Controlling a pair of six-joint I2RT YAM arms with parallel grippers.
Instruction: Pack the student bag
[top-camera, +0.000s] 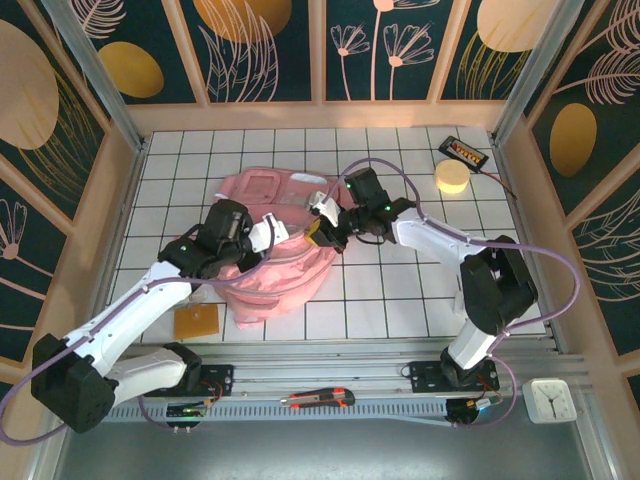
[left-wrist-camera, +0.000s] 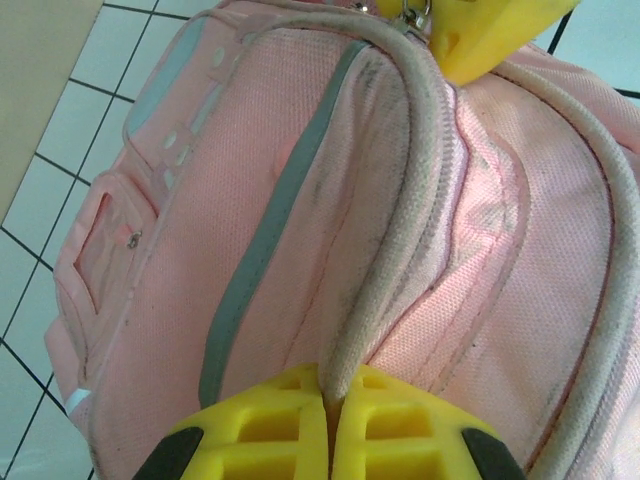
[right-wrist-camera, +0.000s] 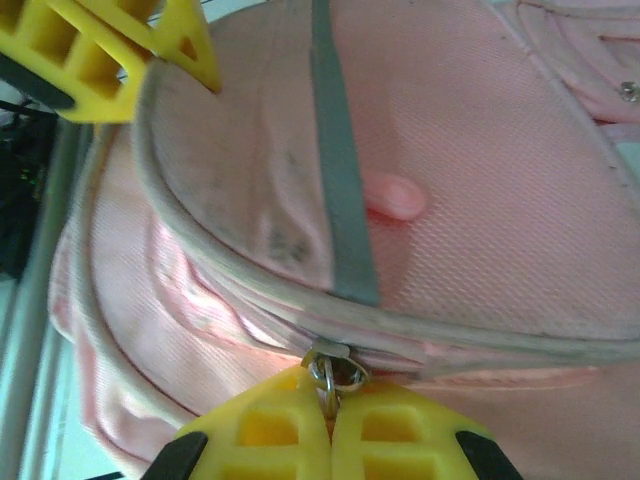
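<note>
The pink student bag (top-camera: 270, 235) lies in the middle of the tiled table, front pockets facing the far side. My left gripper (left-wrist-camera: 332, 395) is shut on the bag's grey piped edge (left-wrist-camera: 385, 260) beside the zipper. My right gripper (right-wrist-camera: 330, 400) is shut on the metal ring of the zipper pull (right-wrist-camera: 335, 372). In the top view both grippers meet over the bag's middle, the left (top-camera: 268, 232) and the right (top-camera: 325, 232) a short way apart. The right gripper's yellow fingers (left-wrist-camera: 490, 35) show at the top of the left wrist view.
A yellow tape roll (top-camera: 451, 177) and a black battery pack (top-camera: 466, 153) lie at the far right. An orange square pad (top-camera: 196, 321) sits near the left arm. A red cutter (top-camera: 318, 400) rests on the front rail, and a small white clock (top-camera: 549, 400) at the near right.
</note>
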